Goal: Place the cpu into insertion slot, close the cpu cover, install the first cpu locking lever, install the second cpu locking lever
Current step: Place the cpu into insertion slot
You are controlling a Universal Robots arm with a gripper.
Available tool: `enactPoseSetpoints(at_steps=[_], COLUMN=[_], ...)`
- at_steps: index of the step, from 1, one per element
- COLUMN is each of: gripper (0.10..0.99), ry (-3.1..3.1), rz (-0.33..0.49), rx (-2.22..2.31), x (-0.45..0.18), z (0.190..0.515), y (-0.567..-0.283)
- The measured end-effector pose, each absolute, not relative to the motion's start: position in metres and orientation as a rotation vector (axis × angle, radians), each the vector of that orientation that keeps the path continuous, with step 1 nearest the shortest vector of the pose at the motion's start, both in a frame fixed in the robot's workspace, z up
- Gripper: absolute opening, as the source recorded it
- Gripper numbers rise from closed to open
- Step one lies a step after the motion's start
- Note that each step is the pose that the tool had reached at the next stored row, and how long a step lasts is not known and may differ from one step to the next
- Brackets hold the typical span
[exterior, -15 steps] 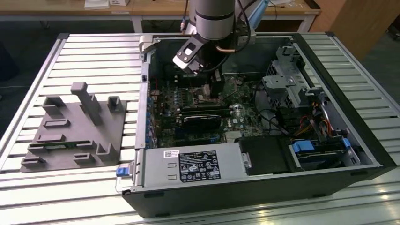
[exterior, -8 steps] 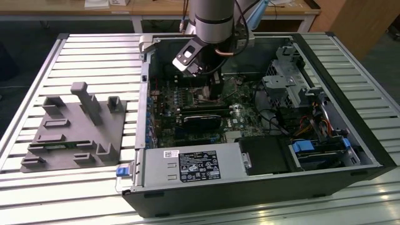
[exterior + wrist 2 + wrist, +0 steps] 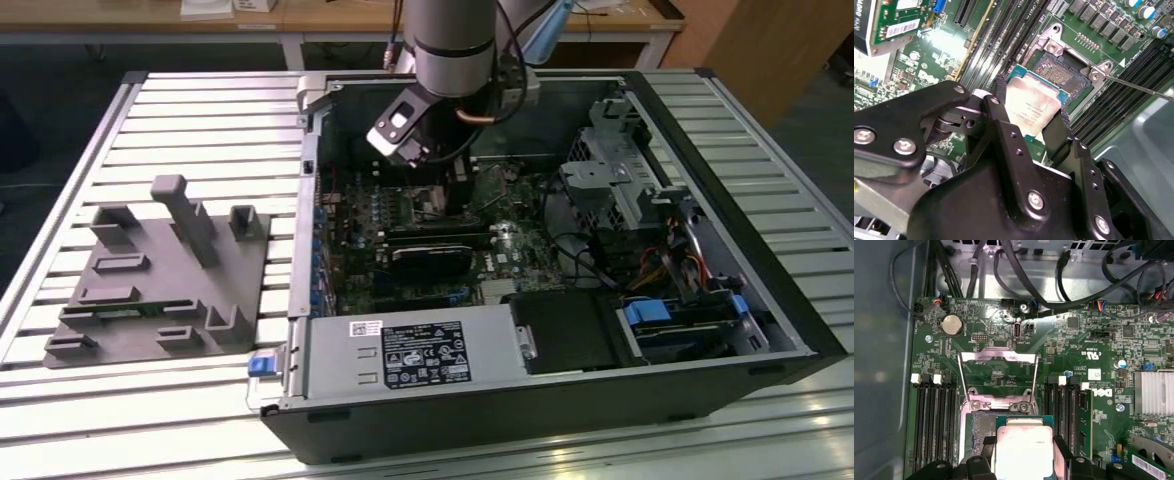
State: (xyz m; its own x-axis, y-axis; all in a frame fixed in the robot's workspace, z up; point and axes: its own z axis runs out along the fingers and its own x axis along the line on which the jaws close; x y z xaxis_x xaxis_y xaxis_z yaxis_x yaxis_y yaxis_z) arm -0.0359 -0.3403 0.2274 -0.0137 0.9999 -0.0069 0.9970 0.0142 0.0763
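Observation:
My gripper (image 3: 424, 165) reaches down into the open computer case (image 3: 721, 240). It is shut on the cpu (image 3: 1030, 106), a silver-topped square chip with a green edge, with a black finger (image 3: 998, 107) on either side. In both wrist views the cpu (image 3: 1024, 445) hangs just beside and partly over the insertion slot (image 3: 1066, 75), whose dark centre is bare; I cannot tell whether they touch. The cpu cover (image 3: 996, 357) stands flipped open beyond the insertion slot (image 3: 979, 426). A thin locking lever (image 3: 1141, 89) sticks out from the slot's corner.
Memory slots (image 3: 934, 425) flank the socket on both sides. Cables (image 3: 1019, 275) run along the case wall. A labelled power supply (image 3: 414, 355), a drive cage (image 3: 607, 180) and a card (image 3: 434, 250) crowd the case. A grey fixture (image 3: 160, 270) sits on the slatted table (image 3: 200, 110).

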Motion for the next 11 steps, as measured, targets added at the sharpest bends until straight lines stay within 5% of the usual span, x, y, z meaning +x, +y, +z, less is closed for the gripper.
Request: enactPoseSetpoints(at_steps=[11], gripper=[0.541], ry=[2.198], rz=[0.079], rx=[2.163], x=[-0.037], z=[0.2203], y=[-0.3336])
